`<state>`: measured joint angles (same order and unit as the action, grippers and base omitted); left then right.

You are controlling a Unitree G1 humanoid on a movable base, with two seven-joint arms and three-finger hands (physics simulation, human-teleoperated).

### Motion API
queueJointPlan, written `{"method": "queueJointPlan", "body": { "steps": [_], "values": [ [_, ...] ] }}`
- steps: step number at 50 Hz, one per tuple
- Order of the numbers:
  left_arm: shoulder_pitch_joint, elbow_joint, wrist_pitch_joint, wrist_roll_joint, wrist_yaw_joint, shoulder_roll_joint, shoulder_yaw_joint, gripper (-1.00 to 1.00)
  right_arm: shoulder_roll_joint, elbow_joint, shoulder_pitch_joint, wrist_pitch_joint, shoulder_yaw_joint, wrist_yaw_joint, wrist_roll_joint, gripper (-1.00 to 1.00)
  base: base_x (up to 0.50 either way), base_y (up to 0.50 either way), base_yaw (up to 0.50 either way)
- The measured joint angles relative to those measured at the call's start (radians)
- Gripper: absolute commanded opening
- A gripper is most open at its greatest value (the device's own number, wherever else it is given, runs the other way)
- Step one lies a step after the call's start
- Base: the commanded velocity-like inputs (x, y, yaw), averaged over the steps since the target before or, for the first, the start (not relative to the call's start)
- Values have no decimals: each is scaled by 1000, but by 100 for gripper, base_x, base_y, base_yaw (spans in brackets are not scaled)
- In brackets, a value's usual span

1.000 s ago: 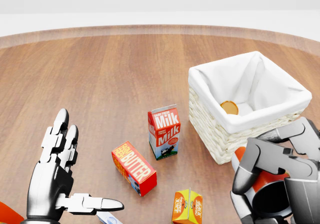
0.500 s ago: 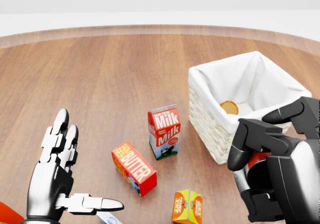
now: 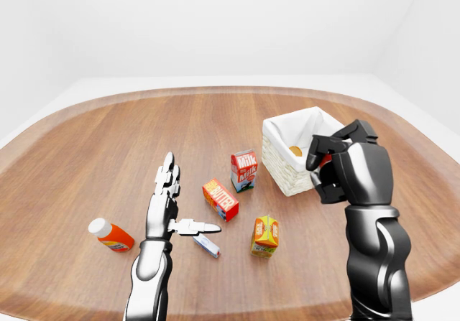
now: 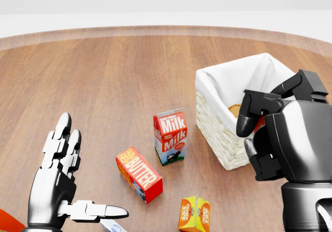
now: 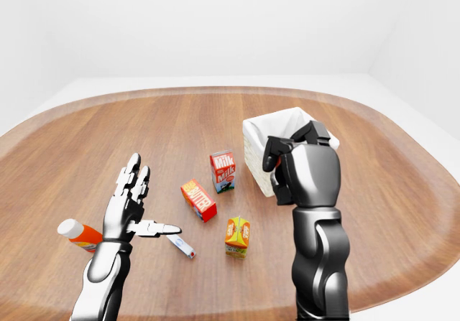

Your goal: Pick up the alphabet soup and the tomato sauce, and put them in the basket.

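Left hand [image 4: 59,182]: raised low at the head view's left, fingers together, thumb out, holding nothing.
Juice carton [image 4: 194,214]: upright at the bottom edge.
Butter box [image 4: 138,173]: lying flat, just left of the milk carton [image 4: 170,137].
Right hand [image 4: 277,138]: fingers clamped on a red can [image 4: 261,125], presumably the tomato sauce, at the basket's near rim.
Basket [image 4: 215,119]: white-lined; an orange can top [image 4: 234,109] shows inside.

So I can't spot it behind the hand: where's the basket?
In the head view the basket sits at right, just right of the milk carton, partly hidden by the right hand.
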<state>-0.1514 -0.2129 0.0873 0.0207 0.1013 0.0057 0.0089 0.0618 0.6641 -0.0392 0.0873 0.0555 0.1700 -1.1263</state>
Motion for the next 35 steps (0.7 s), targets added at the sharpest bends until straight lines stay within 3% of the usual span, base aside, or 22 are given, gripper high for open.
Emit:
{"method": "queueJointPlan", "body": {
  "steps": [35],
  "values": [
    [9,17,0,-4,3,1,-1,100,133,-533,-401,0,14,-93,-22,-100,0,0,0]
  ]
}}
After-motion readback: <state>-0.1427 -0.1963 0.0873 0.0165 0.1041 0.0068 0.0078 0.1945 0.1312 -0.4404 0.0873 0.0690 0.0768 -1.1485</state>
